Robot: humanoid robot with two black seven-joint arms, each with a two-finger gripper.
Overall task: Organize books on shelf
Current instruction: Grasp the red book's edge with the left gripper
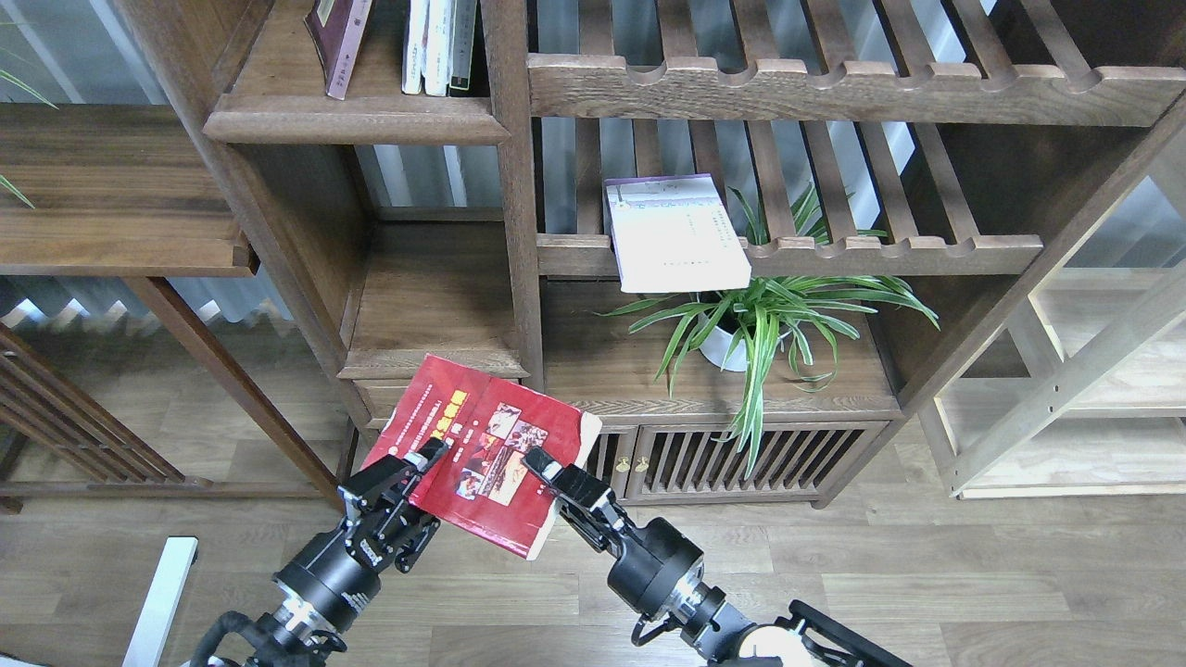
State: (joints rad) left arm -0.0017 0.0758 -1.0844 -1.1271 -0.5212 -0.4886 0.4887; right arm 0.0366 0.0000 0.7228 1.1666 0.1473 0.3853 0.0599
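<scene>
A thick bright red book (482,449) with small cover photos hangs tilted in front of the bookcase, low in the head view. My right gripper (542,471) is shut on its lower right edge. My left gripper (422,472) grips its lower left corner, one finger lying on the cover. A pale white-lavender book (676,233) lies flat on a slatted rack, overhanging its front rail. A maroon book (338,37) leans on the dark-brown shelf (357,119) at the top left.
Several white-spined books (440,44) stand beside the maroon one. A lower solid board (435,315) sits behind the red book. A potted spider plant (760,320) stands on the cabinet top at the right. A pale wooden rack (1066,389) is at the far right.
</scene>
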